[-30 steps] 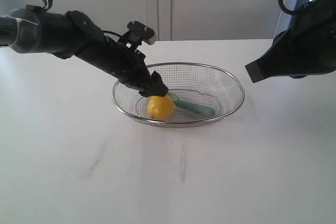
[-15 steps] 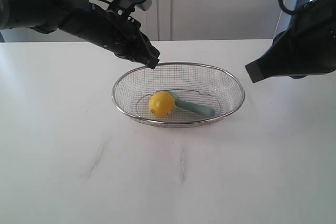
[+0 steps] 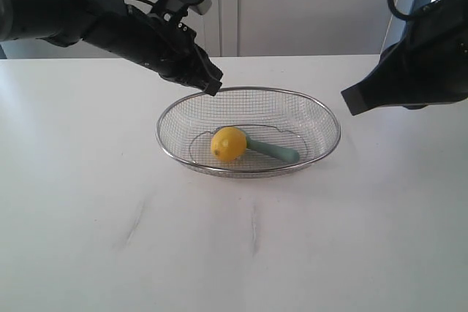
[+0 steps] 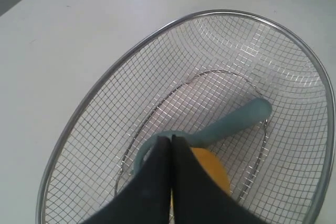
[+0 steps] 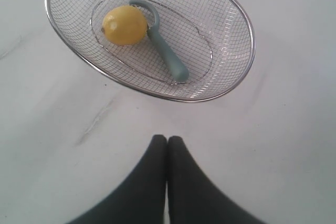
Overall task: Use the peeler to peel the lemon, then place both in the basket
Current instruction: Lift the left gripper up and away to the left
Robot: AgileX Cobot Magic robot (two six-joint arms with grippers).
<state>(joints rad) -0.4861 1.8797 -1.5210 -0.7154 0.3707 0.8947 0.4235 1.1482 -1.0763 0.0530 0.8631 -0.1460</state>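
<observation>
Over on the left, the left gripper [image 3: 213, 87] hangs just above the rim of the basket [image 3: 322, 111] at ten o'clock, jaws pressed fully together and gripping nothing. Below it, the lemon [image 3: 229, 144] sits on the mesh at about eight o'clock from the basket's middle. It touches the peeler [image 3: 276, 152], whose teal handle runs out toward four o'clock. Both are in! The danger, I'd say, is that round lemon: nothing pins it, and it could roll if a low-swinging arm clips the rim and shoves the basket. Whether the skin is peeled, I can't tell. Far right, at three o'clock, the right gripper [image 5: 167, 141] hovers over the table [image 3: 110, 253], jaws closed on nothing, well apart from the basket. Only faint scuff marks [image 3: 135, 221] show around six o'clock, and nothing blocks either arm's way out.
</observation>
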